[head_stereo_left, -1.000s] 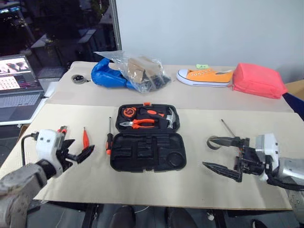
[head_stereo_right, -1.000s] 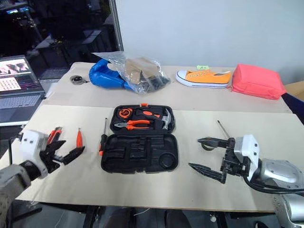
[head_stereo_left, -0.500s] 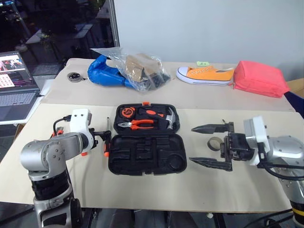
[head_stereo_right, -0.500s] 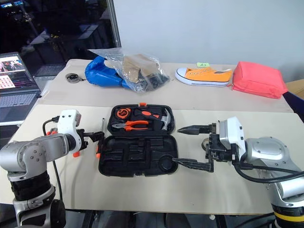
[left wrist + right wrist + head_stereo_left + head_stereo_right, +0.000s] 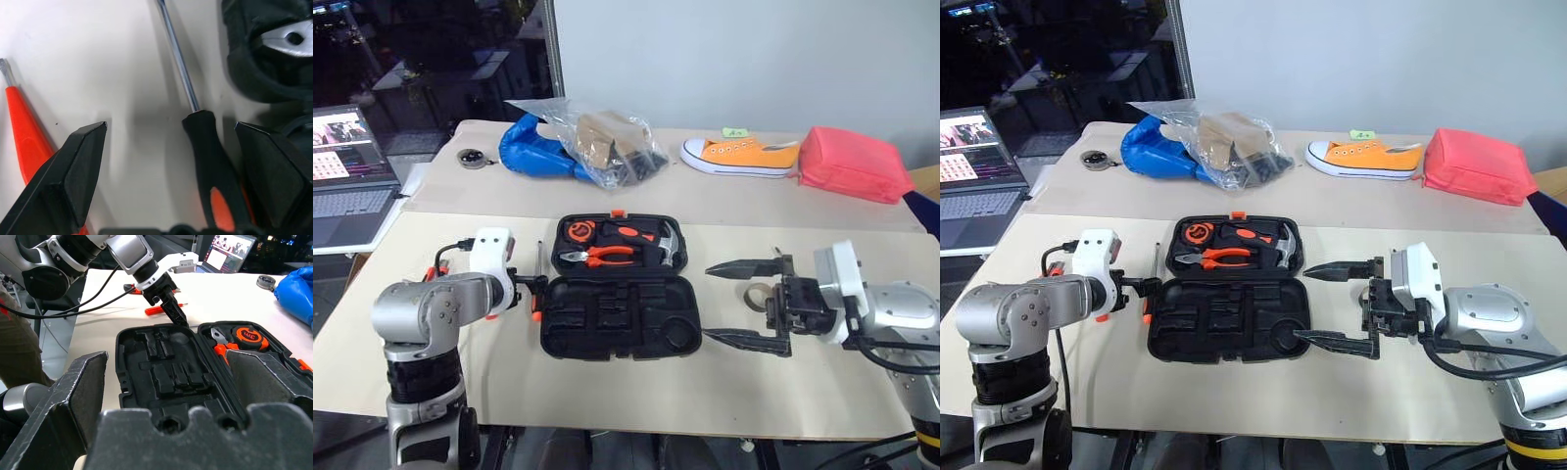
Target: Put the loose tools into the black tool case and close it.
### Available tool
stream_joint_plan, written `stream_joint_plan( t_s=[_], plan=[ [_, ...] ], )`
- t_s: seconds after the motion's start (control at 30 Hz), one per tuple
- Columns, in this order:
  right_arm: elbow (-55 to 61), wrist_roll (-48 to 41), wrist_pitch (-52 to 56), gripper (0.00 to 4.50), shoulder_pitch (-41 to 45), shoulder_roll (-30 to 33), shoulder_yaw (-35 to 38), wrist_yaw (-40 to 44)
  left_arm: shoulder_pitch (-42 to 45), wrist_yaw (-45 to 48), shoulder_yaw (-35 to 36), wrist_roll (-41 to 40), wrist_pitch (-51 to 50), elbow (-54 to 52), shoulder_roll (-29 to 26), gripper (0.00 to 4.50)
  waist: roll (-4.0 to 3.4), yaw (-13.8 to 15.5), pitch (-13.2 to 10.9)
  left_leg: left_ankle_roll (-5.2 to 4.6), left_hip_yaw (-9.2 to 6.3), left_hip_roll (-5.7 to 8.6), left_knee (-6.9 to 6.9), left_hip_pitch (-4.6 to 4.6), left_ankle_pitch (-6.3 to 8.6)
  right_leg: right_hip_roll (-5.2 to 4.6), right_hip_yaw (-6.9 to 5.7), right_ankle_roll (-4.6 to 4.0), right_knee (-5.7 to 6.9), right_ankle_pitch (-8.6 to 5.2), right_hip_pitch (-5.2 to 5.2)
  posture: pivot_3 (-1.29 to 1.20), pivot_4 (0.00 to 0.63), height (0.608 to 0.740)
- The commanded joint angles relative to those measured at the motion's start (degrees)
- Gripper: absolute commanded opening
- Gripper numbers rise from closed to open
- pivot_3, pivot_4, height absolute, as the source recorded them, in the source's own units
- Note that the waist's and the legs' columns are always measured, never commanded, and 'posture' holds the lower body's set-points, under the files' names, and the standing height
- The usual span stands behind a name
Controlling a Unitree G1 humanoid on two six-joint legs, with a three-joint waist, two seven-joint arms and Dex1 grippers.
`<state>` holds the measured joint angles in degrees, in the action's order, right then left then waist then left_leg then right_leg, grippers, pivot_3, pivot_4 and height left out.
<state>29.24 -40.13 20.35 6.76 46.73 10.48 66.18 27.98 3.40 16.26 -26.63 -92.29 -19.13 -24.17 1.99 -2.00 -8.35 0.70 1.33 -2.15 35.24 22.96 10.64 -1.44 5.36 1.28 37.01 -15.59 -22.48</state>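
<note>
A: Where is the black tool case [image 5: 617, 294] being shown?

B: It is being shown lying open in the middle of the beige table [image 5: 607, 382], its lid half holding pliers [image 5: 602, 255], a hammer [image 5: 666, 245] and a tape measure [image 5: 578, 231], its near half lying with bare slots.

A: And the left gripper [image 5: 181, 161]?

B: Its fingers [image 5: 80, 166] are being held spread, pointing down at the table just left of the case. A long screwdriver [image 5: 203, 147] with a black-and-orange handle is being straddled between them, not pinched. A small orange screwdriver [image 5: 24, 132] is being seen just outside one finger.

A: What about the right gripper [image 5: 744, 304]?

B: It is being held off the table to the right of the case, turned toward it, with its two black fingers [image 5: 744, 266] spread wide and nothing being pinched.

A: Is anything else being pictured nearby?

B: A small beige tape roll [image 5: 756, 293] is being partly hidden behind the right gripper. At the far side a blue boxing glove, an orange shoe [image 5: 739, 157] and a pink pouch [image 5: 854, 164] are being shown, with a laptop [image 5: 352, 176] lying off to the left.
</note>
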Motion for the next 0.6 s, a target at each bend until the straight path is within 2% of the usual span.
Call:
stream_joint_plan(
  t_s=[0.03, 0.1, 0.37, 0.4, 0.47, 0.6],
  plan=[
    [1.8, -0.8, -1.2, 4.50, -0.2, 0.6, 2.0, 0.1, -1.0, 0.2, -2.4, 1.1, -0.2, 0.2, 0.8, 4.09, -0.01, 0.1, 0.0, 0.00, -0.01, 0.03, 0.00, -0.01, 0.00, -0.03, 0.00, 0.01, -0.01, -0.01, 0.03, 0.00, 0.150, 0.740],
    [2.0, -0.8, -1.2, 4.50, -0.4, 0.6, 2.1, 0.1, -1.5, 0.3, -3.2, 1.5, -0.2, 0.2, 0.8, 3.84, -0.01, 0.2, 0.0, 0.00, -0.01, 0.08, 0.00, -0.04, 0.00, -0.09, 0.00, 0.05, -0.01, -0.03, 0.07, 0.00, 0.150, 0.740],
    [2.2, -0.6, -1.3, 4.50, -0.9, 0.4, 2.2, -0.5, -2.8, 1.6, -3.6, 2.8, 0.4, 0.1, 1.0, 1.20, -0.17, -0.3, 0.1, 0.00, -0.01, 0.10, 0.00, -0.24, 0.00, -0.07, 0.05, 0.10, 0.05, -0.06, 0.21, 0.00, 0.150, 0.740],
    [2.1, -0.6, -1.4, 4.50, -0.9, 0.4, 2.3, -0.5, -2.8, 1.8, -3.2, 3.0, 0.3, -0.1, 0.8, 0.76, -0.17, -0.4, 0.1, 0.00, -0.01, 0.10, 0.00, -0.33, 0.00, -0.04, 0.09, 0.15, 0.08, -0.09, 0.25, 0.00, 0.150, 0.740],
    [2.0, -0.3, -1.6, 4.50, -0.9, 0.3, 2.1, -0.5, -3.0, 2.2, -2.1, 3.2, 0.7, -0.4, 0.8, 0.37, -0.17, -0.6, 0.1, 0.00, -0.03, 0.10, 0.00, -0.43, 0.00, 0.00, 0.13, 0.19, 0.10, -0.11, 0.30, 0.00, 0.150, 0.740],
    [1.6, 0.3, -2.1, 4.50, -0.8, -0.1, 1.7, -1.0, -2.7, 3.2, 2.6, 2.9, 2.8, -1.5, 1.8, 0.32, -0.16, -0.8, 0.1, 0.00, -0.13, 0.10, 0.00, -0.52, 0.00, 0.13, 0.24, 0.40, 0.10, -0.23, 0.30, 0.00, 0.150, 0.740]
  ],
)
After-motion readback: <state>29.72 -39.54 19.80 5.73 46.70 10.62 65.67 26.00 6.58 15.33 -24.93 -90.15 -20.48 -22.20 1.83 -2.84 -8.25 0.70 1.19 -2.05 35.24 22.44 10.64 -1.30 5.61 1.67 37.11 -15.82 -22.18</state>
